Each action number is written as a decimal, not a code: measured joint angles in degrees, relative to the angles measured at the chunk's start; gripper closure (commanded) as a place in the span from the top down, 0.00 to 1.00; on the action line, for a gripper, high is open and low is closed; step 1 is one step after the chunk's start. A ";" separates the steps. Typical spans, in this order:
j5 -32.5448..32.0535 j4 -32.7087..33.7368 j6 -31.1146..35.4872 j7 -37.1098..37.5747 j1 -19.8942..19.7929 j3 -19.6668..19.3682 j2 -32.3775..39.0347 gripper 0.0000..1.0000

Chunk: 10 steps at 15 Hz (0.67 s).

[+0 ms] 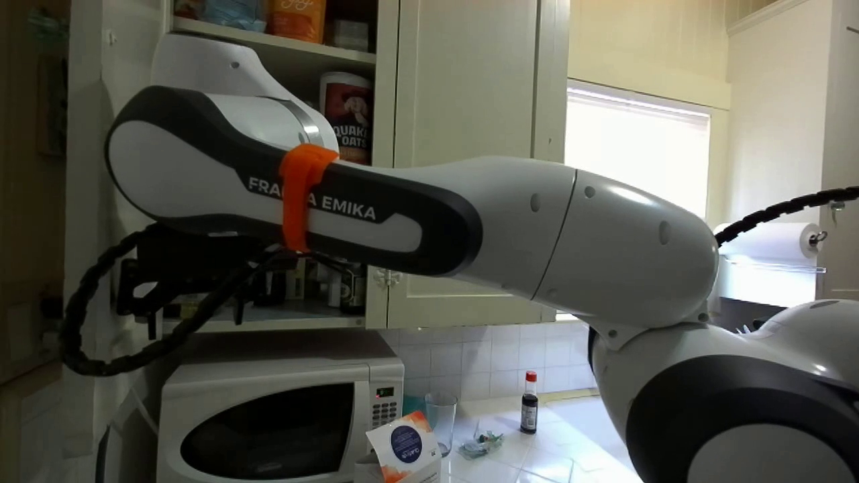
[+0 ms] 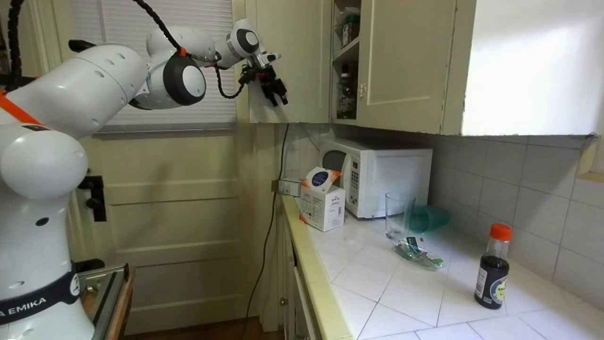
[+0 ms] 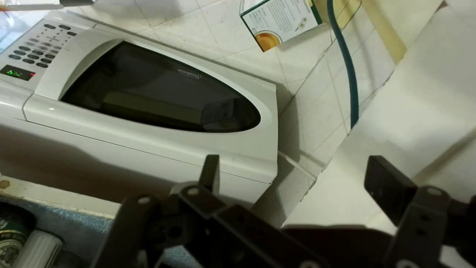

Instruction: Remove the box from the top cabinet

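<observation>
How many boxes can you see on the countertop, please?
2: a white-and-orange box with its top flap up, in front of the microwave, and a white-and-green box near the cord. Others could be hidden behind the microwave.

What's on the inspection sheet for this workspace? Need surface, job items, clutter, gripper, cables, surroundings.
Surface: white tiled counter with a yellowish edge.
Job's things: cabinet partly open, stocked shelves showing; which is the target box, cannot tell.
Clutter: opened carton, small box, glass, teal cup, plastic wrapper, red-capped bottle.
Gripper: open, holding nothing, tilted downward.
Cables: black cable loops below the arm; thin dark cord hangs near the counter's end.
Surroundings: microwave below the cabinet; door; paper towel roll.
</observation>
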 measured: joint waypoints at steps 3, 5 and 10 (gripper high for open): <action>0.00 0.00 0.01 -0.12 -0.14 0.00 0.00 1.00; 0.09 -0.03 -0.31 -2.44 -0.37 0.24 -0.02 1.00; 0.69 -0.01 -0.61 -17.02 -2.43 2.29 -0.63 1.00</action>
